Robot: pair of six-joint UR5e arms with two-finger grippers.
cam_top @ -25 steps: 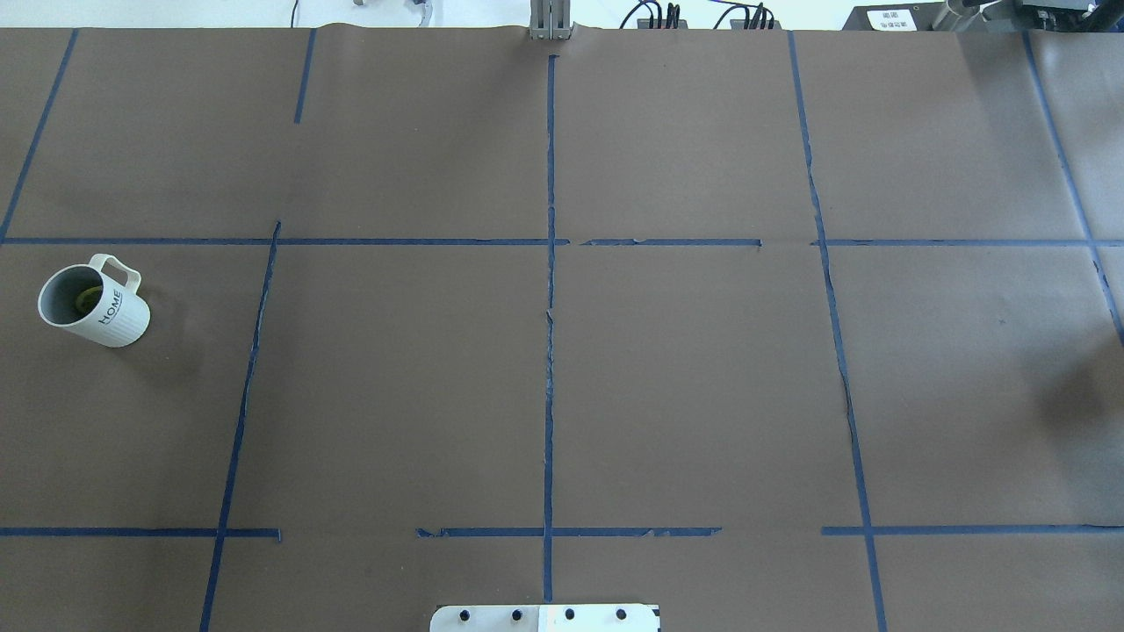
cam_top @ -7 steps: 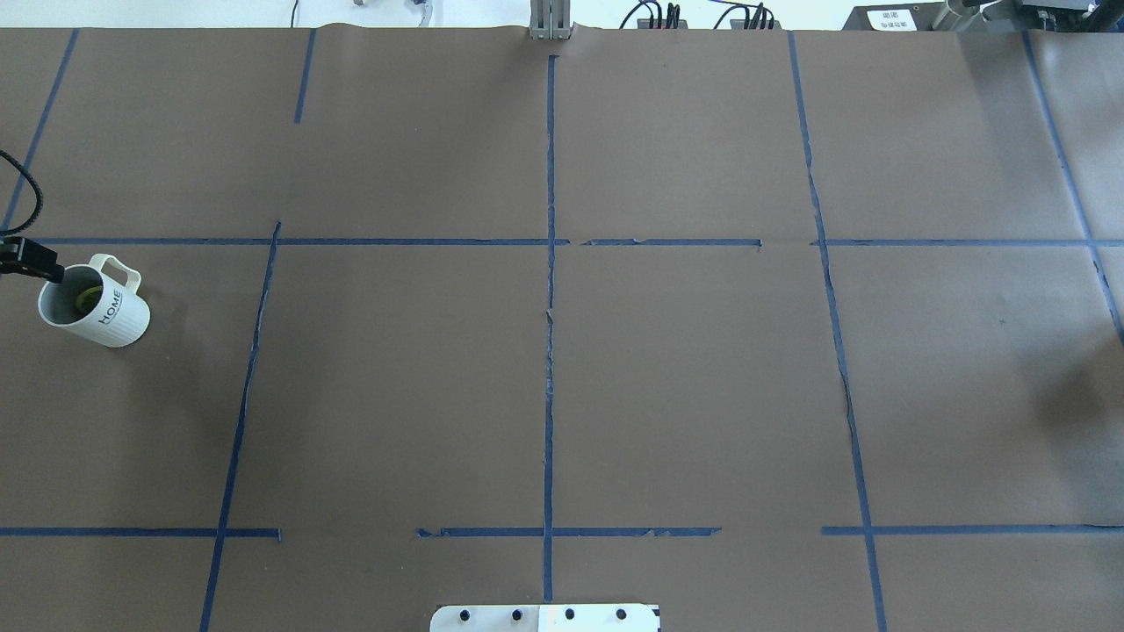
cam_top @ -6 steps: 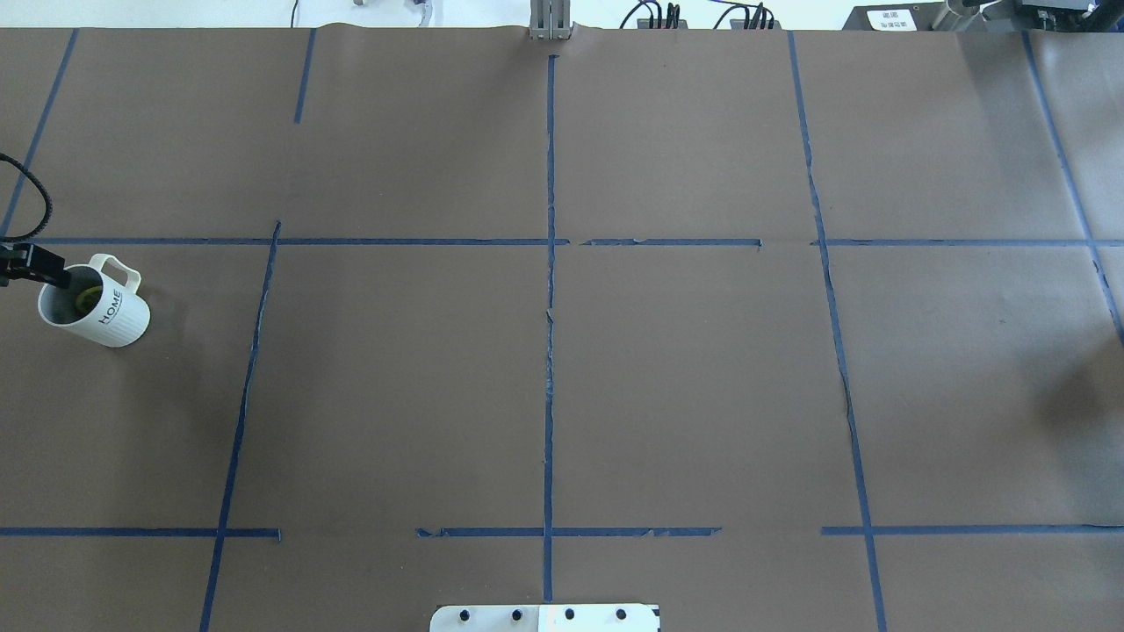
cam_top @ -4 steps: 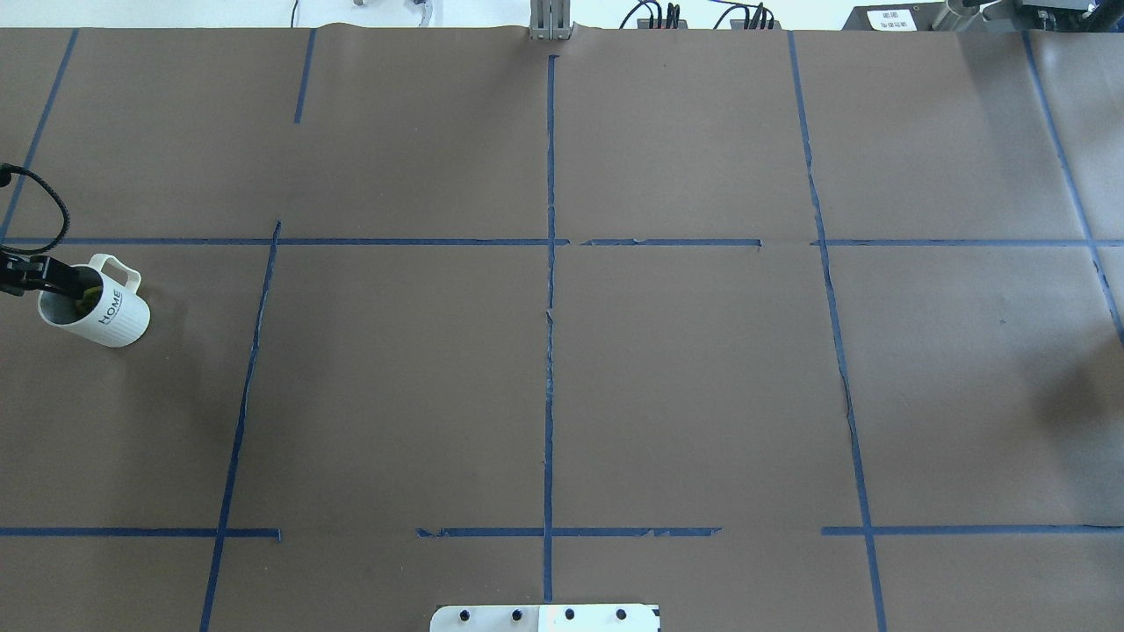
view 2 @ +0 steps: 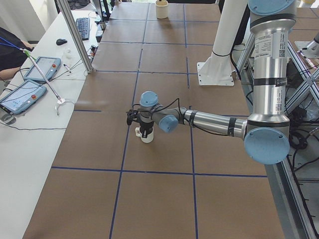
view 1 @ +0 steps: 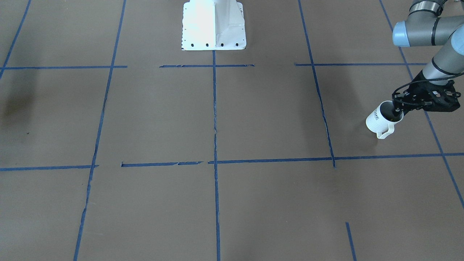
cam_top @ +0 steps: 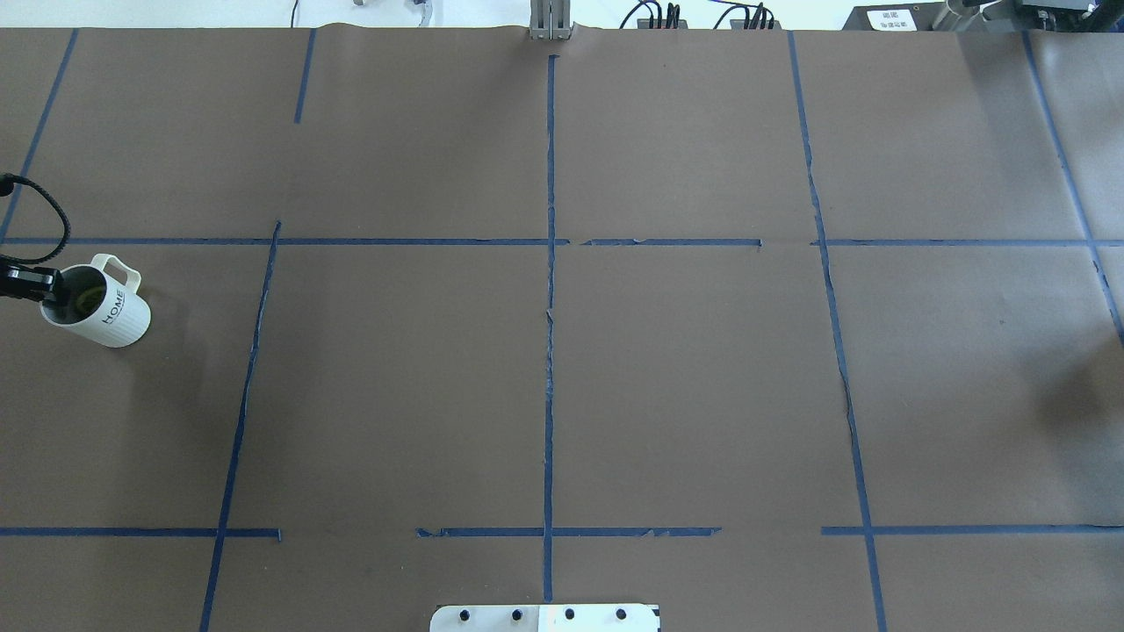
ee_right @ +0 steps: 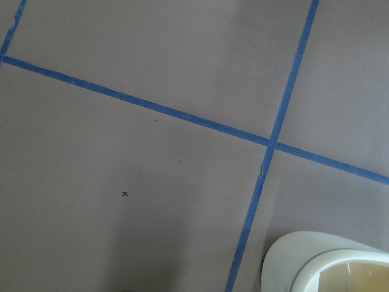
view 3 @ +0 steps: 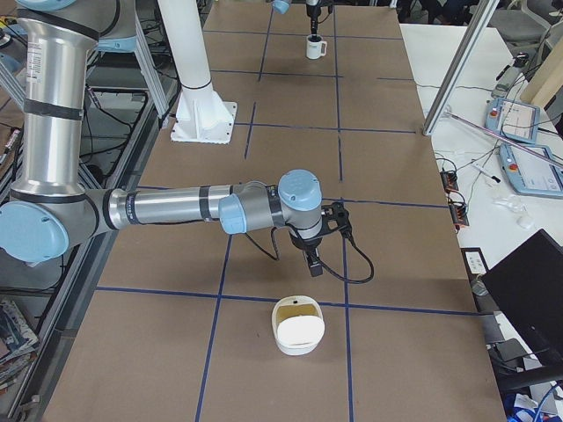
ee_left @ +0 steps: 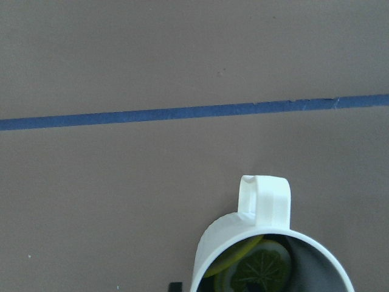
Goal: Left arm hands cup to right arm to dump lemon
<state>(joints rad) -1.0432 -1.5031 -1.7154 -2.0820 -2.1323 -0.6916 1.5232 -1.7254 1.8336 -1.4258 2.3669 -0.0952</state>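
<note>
Overhead gives me the cup (cam_top: 112, 318) upright, with just the tip of the left gripper (cam_top: 48, 285) at its rim. The front view adds one finger (view 1: 396, 114) dipped inside the cup; clamped or not, I cannot tell. Only the left wrist camera shows the lemon (ee_left: 261, 271) in the cup. The right gripper (view 3: 312, 260), far from the cup, appears side-on only, so I cannot tell its state.

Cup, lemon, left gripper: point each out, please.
cup (cam_top: 123, 325): overhead view, ribbed outer wall.
lemon (ee_left: 258, 269): left wrist view, face of the slice inside the cup.
left gripper (view 1: 397, 113): front-facing view, between the fingertips at the cup's rim.
</note>
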